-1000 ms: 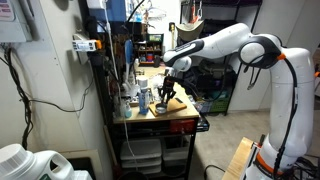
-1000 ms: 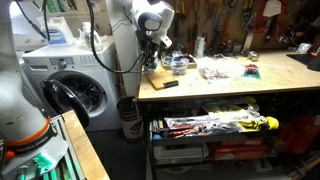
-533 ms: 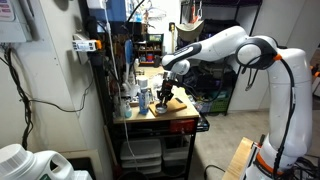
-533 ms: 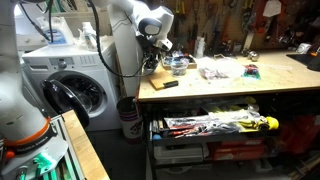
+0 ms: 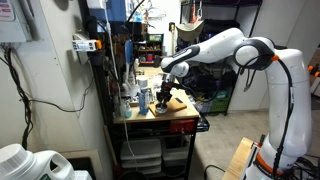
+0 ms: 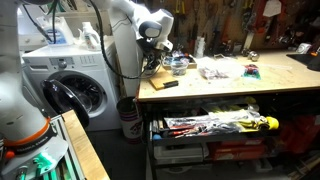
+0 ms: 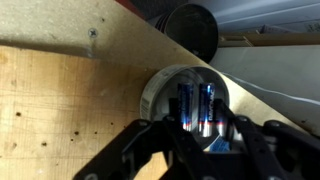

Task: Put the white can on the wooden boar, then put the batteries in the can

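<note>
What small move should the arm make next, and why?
Probably a lift straight up, away from the white can. The wrist view shows the batteries already standing inside it, the can resting on the wooden board, and the jaws spread open, gripping nothing. Backing off vertically seems least likely to tip the can.

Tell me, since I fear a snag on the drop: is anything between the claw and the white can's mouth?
Nothing visible does. In the wrist view the claw hangs right over the white can, and its open mouth shows only the batteries. The claw is not gripping them.
</note>
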### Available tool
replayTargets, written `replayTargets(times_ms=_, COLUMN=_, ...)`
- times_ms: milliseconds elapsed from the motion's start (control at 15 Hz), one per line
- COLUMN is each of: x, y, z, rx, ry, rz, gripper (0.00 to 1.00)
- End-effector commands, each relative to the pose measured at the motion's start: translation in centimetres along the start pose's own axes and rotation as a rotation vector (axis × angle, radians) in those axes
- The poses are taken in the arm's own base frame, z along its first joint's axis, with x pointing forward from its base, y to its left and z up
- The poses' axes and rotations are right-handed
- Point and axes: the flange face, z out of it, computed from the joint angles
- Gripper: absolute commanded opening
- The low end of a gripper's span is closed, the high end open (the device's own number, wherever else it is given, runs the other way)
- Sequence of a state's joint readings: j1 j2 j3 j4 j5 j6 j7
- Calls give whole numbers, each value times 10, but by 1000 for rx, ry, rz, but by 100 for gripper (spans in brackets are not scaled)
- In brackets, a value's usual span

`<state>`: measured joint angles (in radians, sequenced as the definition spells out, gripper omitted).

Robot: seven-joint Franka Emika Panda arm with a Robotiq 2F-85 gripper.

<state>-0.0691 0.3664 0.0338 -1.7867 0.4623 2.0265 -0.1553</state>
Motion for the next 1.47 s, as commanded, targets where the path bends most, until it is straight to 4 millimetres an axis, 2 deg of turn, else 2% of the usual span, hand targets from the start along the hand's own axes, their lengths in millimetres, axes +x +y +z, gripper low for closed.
replayTargets(times_ms=0, x=-1, y=2, z=-7, rx=38, ry=25, rz=-24, gripper=70)
replayTargets(times_ms=133, x=-2, y=2, z=-11, rx=51, ry=27, rz=-28, gripper=84)
replayTargets(times_ms=333, x=-4, y=1, z=-19, rx=71, ry=33, rz=-32, gripper=90)
replayTargets(times_ms=467, x=-4, y=1, z=-26, rx=80, ry=44, rz=-40, gripper=88)
replayTargets(times_ms=733, x=-11, y=3, z=-49, rx=109, ry=43, rz=-54, gripper=100)
replayTargets(times_ms=933, x=-23, y=11, z=-76, rx=92, ry=31, rz=-77, gripper=100)
replayTargets(times_ms=1400, x=-72, y=41, z=-161, rx=-46, ry=65, rz=-133, gripper=100)
